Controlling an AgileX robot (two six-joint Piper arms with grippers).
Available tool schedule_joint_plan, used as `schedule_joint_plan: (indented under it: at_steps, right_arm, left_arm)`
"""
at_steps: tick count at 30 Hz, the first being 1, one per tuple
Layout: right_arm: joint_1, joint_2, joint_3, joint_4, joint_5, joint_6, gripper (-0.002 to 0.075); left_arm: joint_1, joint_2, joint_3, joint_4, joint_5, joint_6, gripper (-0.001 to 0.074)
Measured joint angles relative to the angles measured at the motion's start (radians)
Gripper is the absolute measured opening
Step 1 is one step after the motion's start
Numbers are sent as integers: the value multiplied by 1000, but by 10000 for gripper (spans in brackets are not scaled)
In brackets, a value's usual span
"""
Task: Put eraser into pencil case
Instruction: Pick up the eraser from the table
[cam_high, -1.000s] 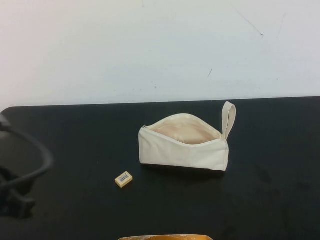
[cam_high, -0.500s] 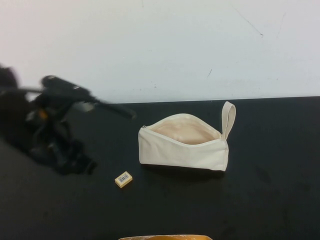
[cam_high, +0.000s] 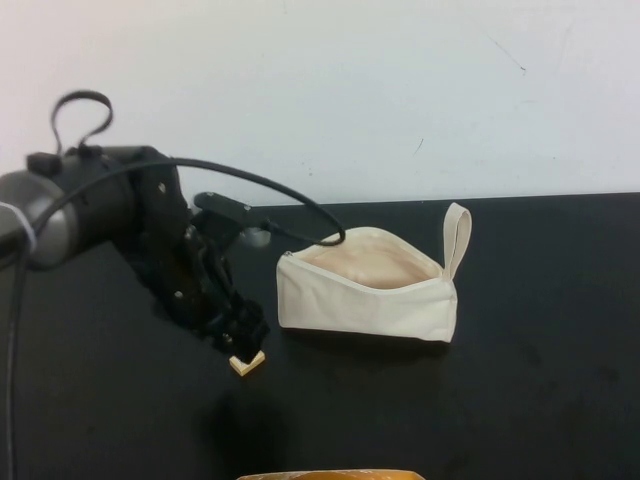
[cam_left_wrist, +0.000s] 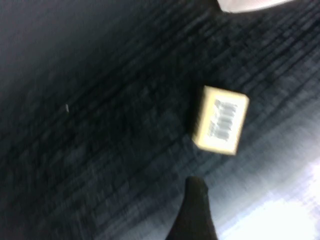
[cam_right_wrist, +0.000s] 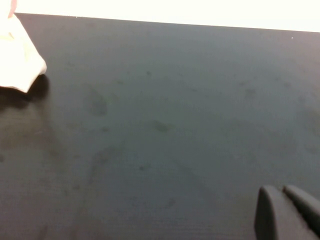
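Note:
The eraser (cam_high: 247, 363) is a small tan block lying on the black table, partly covered by my left gripper (cam_high: 238, 342), which hangs just above it. In the left wrist view the eraser (cam_left_wrist: 221, 126) shows its barcode label, with one dark finger (cam_left_wrist: 196, 210) close beside it; the jaws stand apart and empty. The pencil case (cam_high: 368, 292), a cream pouch with its zip open and its loop strap (cam_high: 456, 238) upright, lies to the eraser's right. My right gripper (cam_right_wrist: 281, 191) is shut and empty, low over bare table; a corner of the pencil case (cam_right_wrist: 17, 65) shows there.
The black table (cam_high: 540, 400) ends at a white wall behind. An orange-tan object (cam_high: 330, 475) peeks in at the table's front edge. The left arm's cable (cam_high: 290, 195) arcs over toward the pouch's left end.
My left arm has swung in from the left edge and come down, so its gripper now hangs over the eraser. The eraser and pencil case have not moved.

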Motion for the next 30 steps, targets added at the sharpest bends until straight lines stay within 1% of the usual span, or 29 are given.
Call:
schedule_joint_plan:
  at_steps: [6,11,16,23,27,30]
  right_arm:
    - [0,0,0,0,0,0,-1]
    - [0,0,0,0,0,0,-1]
    - [0,0,0,0,0,0,-1]
    - [0,0,0,0,0,0,-1]
    - [0,0,0,0,0,0,-1]
    - [0,0,0,0,0,0,-1]
  left_arm:
    - [-3,60,-3,-10,-100,101,507]
    - [-32,105,-6,-8,-152,151,507]
    - [-53,152,-6,5,-170,154,507]
    - [-55,169,-6,96,-209,93,506]
    - [-55,169,-6,106,-211,85,470]
    - [-55,172,-6,108,-206,81,409]
